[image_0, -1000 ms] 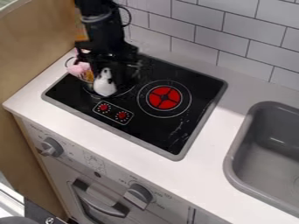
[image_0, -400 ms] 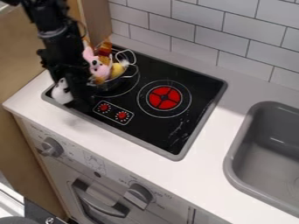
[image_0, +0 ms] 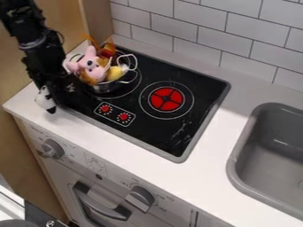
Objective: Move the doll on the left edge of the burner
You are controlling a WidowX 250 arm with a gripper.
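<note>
- Counter [image_0: 219, 146]: doll [image_0: 43, 99] could be dropped here if released too far out.
- Hob [image_0: 198, 95]: 9 o'clock edge partly covered.
- Tool [image_0: 53, 91], 9 o'clock: apparently closed on doll; grip contact obscured, black on black.
- Pot [image_0: 105, 88], 10 o'clock: could be knocked by wide opening.
- Doll: held around hob's 9 o'clock edge; base contact unclear.

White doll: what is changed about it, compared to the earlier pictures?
The white doll moved toward the left of the view, from around the left burner to the cooktop's left edge, together with the pincer. Whether it is released, I cannot tell. The sink stayed as it was.
</note>
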